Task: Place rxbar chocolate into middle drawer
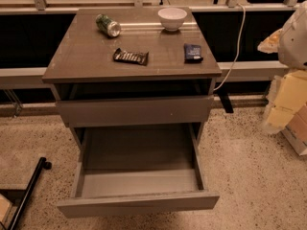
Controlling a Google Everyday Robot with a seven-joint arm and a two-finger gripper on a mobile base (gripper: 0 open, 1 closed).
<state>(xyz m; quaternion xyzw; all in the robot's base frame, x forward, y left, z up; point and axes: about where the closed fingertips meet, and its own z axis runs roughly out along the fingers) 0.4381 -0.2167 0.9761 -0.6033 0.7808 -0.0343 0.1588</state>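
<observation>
The gripper is at the right edge of the frame, fully open, so the rxbar [130,56], lying upper centre on the cabinet [81,59] left of the packet [193,52], is best pinched across its narrow width and lowered flat into the open drawer [139,201] below.

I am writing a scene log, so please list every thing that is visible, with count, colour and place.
flat-topped cabinet: one, grey-brown, centre
slim crimped rxbar chocolate wrapper: one, black-brown, cabinet top, front centre
short squarish packet: one, dark blue, top, right
metal can: one, green, on its side, top, back left
round bowl: one, white, top, back right
wide middle drawer: one, grey-brown, pulled open, lower
upper drawer: one, grey-brown, above it
thin cable: one, white, right of cabinet
gripper: one, pale, right edge
</observation>
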